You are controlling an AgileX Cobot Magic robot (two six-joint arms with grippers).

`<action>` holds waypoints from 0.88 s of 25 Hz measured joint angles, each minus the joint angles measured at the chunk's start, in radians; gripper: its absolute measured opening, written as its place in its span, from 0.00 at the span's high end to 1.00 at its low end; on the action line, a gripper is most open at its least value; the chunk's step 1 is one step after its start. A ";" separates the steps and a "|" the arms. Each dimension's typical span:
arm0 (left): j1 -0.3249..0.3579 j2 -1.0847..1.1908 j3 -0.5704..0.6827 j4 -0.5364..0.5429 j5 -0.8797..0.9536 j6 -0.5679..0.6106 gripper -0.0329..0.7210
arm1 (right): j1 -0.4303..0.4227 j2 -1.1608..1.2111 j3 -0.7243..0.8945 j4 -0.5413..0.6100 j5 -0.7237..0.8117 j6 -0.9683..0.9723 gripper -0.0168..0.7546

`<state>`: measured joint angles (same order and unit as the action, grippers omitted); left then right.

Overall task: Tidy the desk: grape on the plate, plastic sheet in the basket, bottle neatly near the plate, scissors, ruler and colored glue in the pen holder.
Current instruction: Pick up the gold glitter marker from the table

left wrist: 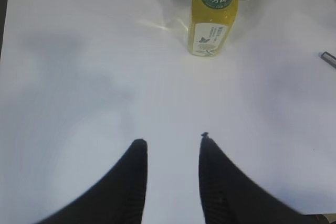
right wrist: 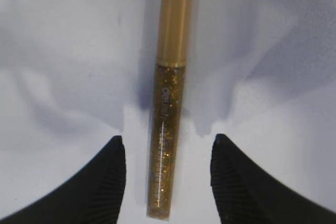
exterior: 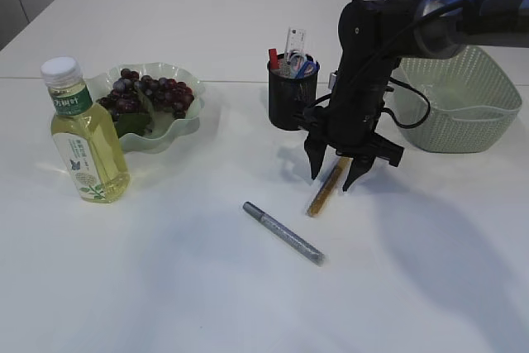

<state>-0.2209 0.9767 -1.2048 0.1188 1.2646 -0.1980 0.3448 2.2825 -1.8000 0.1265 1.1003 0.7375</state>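
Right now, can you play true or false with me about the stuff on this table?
1. The grapes are on the plate. True.
2. The gold glue tube is in the pen holder. False: it lies on the table between the right gripper's open fingers.
3. The bottle has fallen over. False: it stands upright beside the plate.
4. A silver glue tube lies on the table. True.

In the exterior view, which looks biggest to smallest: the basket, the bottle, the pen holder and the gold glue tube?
1. basket
2. bottle, though it stands nearer the camera, which may flatter it
3. pen holder
4. gold glue tube, thin and partly hidden behind the right gripper
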 joint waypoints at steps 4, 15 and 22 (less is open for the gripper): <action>0.000 0.000 0.000 0.000 0.000 0.000 0.63 | 0.000 0.000 0.000 0.000 0.008 0.012 0.44; 0.000 0.000 0.000 0.000 0.000 0.000 0.63 | 0.000 0.004 0.000 -0.002 0.016 0.016 0.46; 0.000 0.000 0.000 0.000 0.000 0.000 0.63 | 0.000 0.022 -0.001 0.004 0.016 0.016 0.47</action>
<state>-0.2209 0.9767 -1.2048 0.1188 1.2646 -0.1980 0.3448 2.3049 -1.8007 0.1309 1.1167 0.7534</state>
